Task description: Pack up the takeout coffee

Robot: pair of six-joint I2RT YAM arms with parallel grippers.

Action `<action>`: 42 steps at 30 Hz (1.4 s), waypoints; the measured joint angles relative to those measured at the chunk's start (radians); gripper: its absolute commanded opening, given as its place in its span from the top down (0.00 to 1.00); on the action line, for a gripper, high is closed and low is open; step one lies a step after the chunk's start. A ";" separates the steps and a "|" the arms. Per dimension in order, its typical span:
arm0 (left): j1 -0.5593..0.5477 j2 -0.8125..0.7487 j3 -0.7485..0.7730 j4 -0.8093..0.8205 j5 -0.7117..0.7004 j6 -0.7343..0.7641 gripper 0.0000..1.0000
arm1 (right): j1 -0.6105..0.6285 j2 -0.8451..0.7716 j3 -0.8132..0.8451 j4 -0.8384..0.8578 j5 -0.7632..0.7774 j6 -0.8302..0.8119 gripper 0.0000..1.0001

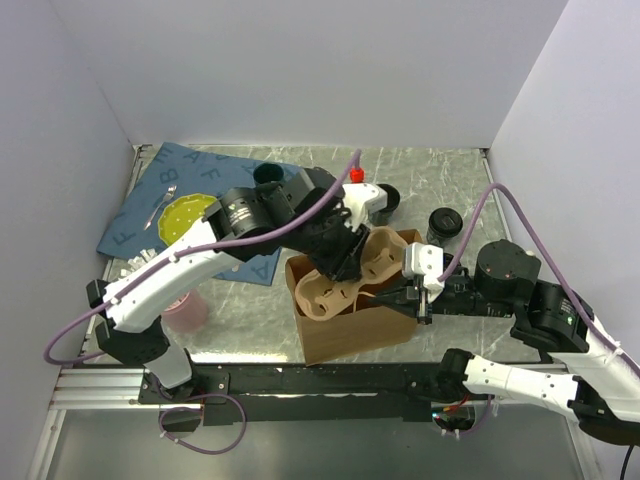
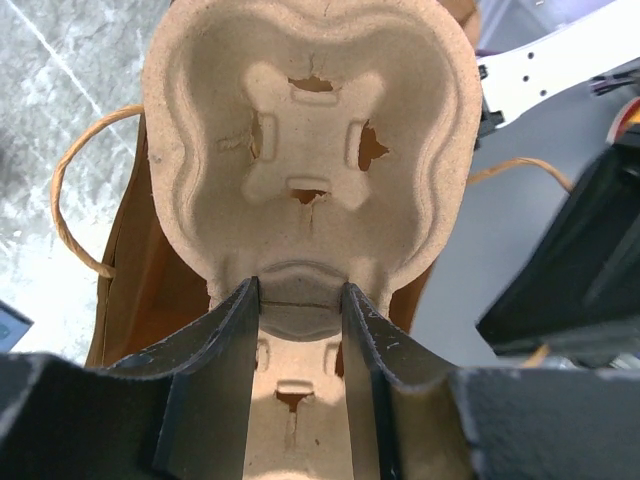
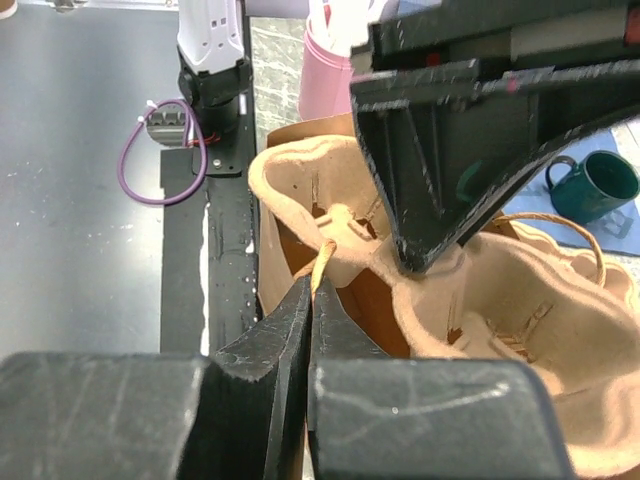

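**Plainly, coffee cup [image 1: 444, 222] stands outside the bag [image 1: 350, 335]**

On the surface [image 1: 470, 180], it sits at 1 o'clock from the right pincer [image 3: 310, 290], clamped on the bag handle [image 3: 321, 263], and 2 o'clock from the left pincer [image 2: 300, 290], gripping a cardboard tray [image 2: 310, 100].

Observing takeout coffee [image 1: 443, 222]: small black cup wearing a round black lid. Standing upright on table [image 1: 450, 170], sitting beyond and right of paper bag [image 1: 350, 335], apart from it.

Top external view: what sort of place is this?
Probably a robot test cell staged as a café counter: plain white walls, arms bolted to a rail, a paper bag and cup carrier.
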 measured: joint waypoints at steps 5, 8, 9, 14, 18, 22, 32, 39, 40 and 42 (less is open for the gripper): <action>-0.037 0.039 0.014 -0.014 -0.055 0.003 0.78 | 0.005 -0.014 -0.029 0.018 0.002 0.005 1.00; -0.055 0.063 0.037 -0.027 -0.079 0.005 0.77 | 0.007 -0.020 -0.040 0.024 0.002 0.011 1.00; -0.059 0.067 0.045 -0.030 -0.084 0.005 0.77 | 0.008 -0.022 -0.042 0.027 0.002 0.013 1.00; -0.092 0.070 0.066 -0.038 -0.117 0.005 0.77 | 0.011 -0.037 -0.054 0.046 0.002 0.021 1.00; -0.110 0.067 0.050 -0.027 -0.140 0.010 0.78 | 0.013 -0.042 -0.065 0.060 0.002 0.029 1.00; -0.117 0.075 0.026 -0.020 -0.172 0.024 0.80 | 0.016 -0.042 -0.070 0.064 0.001 0.039 1.00; -0.134 0.108 0.026 0.019 -0.268 0.069 0.78 | 0.023 -0.053 -0.079 0.063 0.000 0.060 1.00; -0.134 0.108 -0.012 0.076 -0.286 0.106 0.78 | 0.024 -0.057 -0.082 0.063 0.000 0.070 1.00; -0.135 0.108 -0.008 0.073 -0.288 0.111 0.78 | 0.024 -0.059 -0.085 0.064 -0.001 0.071 1.00; -0.135 0.114 0.015 0.064 -0.296 0.119 0.77 | 0.026 -0.062 -0.093 0.066 -0.005 0.072 1.00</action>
